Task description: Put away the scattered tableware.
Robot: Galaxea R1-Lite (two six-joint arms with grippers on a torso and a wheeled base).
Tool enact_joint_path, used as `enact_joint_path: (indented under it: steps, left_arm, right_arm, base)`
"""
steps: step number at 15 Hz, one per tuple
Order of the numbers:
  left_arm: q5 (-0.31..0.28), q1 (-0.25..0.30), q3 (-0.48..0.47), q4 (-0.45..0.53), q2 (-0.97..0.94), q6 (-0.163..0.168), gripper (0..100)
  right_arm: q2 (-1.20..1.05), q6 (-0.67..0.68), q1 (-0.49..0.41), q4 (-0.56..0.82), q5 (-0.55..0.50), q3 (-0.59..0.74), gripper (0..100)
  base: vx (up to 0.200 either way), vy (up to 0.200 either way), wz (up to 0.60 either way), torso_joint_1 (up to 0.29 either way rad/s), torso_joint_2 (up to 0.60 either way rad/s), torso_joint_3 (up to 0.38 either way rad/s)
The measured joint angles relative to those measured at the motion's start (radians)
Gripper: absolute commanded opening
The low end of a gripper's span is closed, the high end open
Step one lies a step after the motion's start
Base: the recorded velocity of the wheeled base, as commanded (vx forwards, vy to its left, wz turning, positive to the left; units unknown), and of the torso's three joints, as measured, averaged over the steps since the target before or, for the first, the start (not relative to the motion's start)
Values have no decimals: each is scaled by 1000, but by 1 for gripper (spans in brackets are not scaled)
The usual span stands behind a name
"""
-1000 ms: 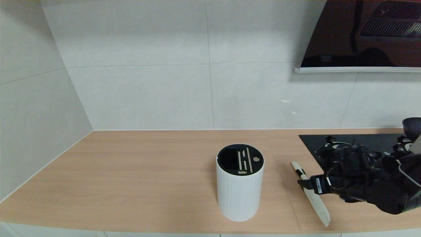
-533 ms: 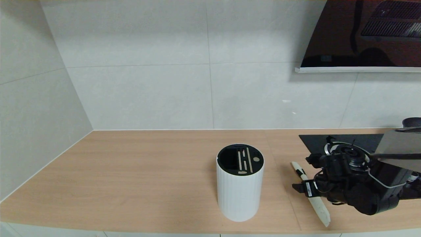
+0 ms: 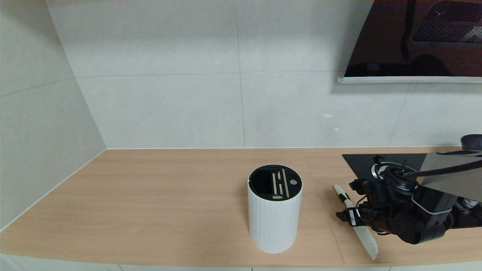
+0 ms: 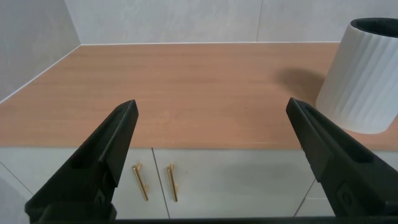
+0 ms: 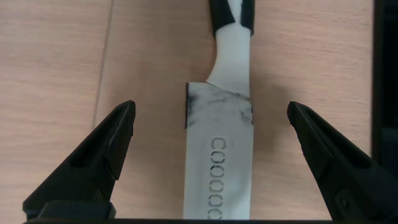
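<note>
A white-bladed knife with a black-and-white handle lies flat on the wooden counter, to the right of a white ribbed knife holder that has a black slotted top. My right gripper hangs just above the knife's middle. In the right wrist view the blade runs between the open fingers, which stand well apart from it on both sides. My left gripper is open and holds nothing, out past the counter's front edge, with the holder ahead of it.
A black cooktop is set into the counter behind my right arm, under a dark range hood. Tiled walls close the back and left. Cabinet doors with gold handles are below the counter edge. Bare counter stretches left of the holder.
My right arm has swung round and its gripper has shifted slightly left and nearer, settling over the knife. The knife and holder have not moved.
</note>
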Motion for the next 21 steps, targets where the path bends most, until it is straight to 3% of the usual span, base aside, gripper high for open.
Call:
enact_joint_path:
  steps: [14, 15, 21]
  left_arm:
    - [0, 0, 0, 0, 0, 0, 100]
    - [0, 0, 0, 0, 0, 0, 100]
    - [0, 0, 0, 0, 0, 0, 100]
  right_arm:
    - [46, 29, -1, -19, -28, -35, 100]
    - [47, 28, -1, -20, -28, -35, 0]
    - [50, 28, 0, -24, -33, -28, 0]
  base:
    - [0, 0, 0, 0, 0, 0]
    - [0, 0, 0, 0, 0, 0]
    - [0, 0, 0, 0, 0, 0]
